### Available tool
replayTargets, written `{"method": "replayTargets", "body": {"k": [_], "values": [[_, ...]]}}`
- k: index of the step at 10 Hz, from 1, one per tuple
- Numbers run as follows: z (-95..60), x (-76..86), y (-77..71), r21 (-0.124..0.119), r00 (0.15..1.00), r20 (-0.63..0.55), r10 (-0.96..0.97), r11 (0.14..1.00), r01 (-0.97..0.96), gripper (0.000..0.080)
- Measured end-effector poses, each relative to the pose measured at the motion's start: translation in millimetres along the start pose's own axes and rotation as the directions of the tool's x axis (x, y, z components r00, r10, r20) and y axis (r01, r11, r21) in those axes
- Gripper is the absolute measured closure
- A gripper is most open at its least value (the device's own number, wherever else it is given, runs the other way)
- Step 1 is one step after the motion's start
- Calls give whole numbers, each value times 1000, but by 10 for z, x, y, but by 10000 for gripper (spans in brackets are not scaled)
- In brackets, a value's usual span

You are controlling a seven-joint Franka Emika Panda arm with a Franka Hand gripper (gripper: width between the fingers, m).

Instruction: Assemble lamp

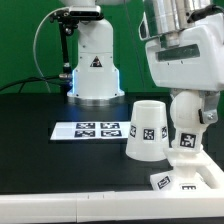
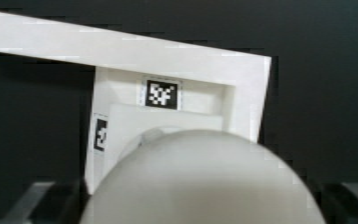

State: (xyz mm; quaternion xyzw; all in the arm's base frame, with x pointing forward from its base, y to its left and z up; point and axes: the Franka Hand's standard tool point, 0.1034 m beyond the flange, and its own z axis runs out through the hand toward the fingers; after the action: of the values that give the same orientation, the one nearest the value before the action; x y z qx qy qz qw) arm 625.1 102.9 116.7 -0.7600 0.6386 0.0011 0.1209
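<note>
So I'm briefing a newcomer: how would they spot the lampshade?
On the black table, find the flat marker board. Just to the exterior view's right of it stands the shade: a tall tapered white cup, unlike the flat base nearby.

The tall shade (image 1: 147,128) stands just beside the gripper (image 1: 190,140) that holds the bulb (image 2: 202,170). It blocks the way to the exterior view's left. The base (image 1: 187,180) lies right under the gripper. The black surface (image 1: 30,140) beyond the marker board (image 1: 97,129) is open.
</note>
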Motion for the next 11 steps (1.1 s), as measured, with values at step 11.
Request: {"method": "replayTargets", "body": {"k": [11], "values": [[-8,82,61,-115,268,41,-962,262,958,101]]}}
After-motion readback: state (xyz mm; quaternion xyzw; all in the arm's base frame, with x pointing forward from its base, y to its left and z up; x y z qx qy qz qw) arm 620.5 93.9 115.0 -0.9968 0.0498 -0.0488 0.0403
